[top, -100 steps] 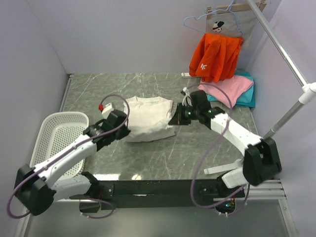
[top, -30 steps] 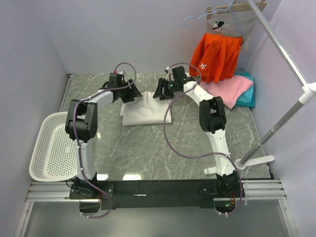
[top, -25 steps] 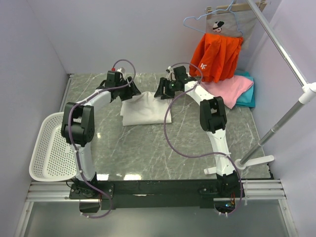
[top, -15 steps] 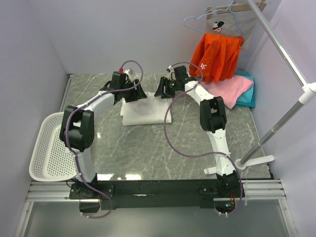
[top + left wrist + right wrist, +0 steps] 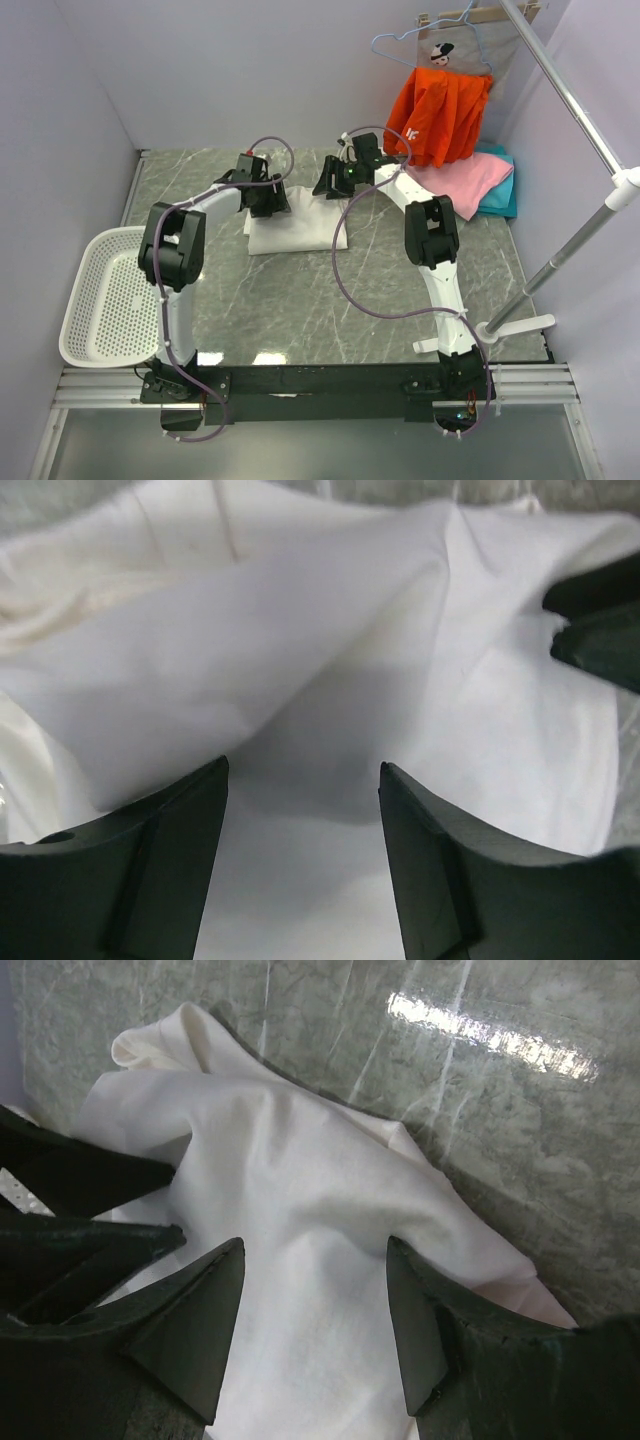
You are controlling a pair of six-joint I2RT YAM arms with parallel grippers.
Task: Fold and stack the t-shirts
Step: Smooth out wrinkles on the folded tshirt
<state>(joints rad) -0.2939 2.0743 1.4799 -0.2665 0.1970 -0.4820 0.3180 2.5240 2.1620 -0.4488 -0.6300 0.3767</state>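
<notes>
A white t-shirt (image 5: 296, 230) lies folded in a compact rectangle at mid-table. My left gripper (image 5: 268, 199) hovers at its far left edge, jaws open over white cloth (image 5: 330, 680), nothing clamped between the fingers (image 5: 150, 865). My right gripper (image 5: 328, 186) sits at the far right edge, also open, its fingertips (image 5: 225, 1270) resting on the rumpled white t-shirt (image 5: 300, 1180). Both grippers (image 5: 303, 766) (image 5: 315, 1244) face each other a short distance apart. A pink t-shirt (image 5: 458, 180) lies on a teal one (image 5: 503, 196) at the back right.
A white perforated basket (image 5: 108, 296) sits at the left table edge. An orange garment (image 5: 438, 115) hangs from a hanger at the back right. A metal pole on a stand (image 5: 560, 255) rises on the right. Grey marble tabletop (image 5: 300, 300) lies in front of the shirt.
The left gripper has moved back onto the shirt's far left edge. The right gripper has also moved back. Compared with three seconds ago, the shirt is folded smaller, its near edge brought back.
</notes>
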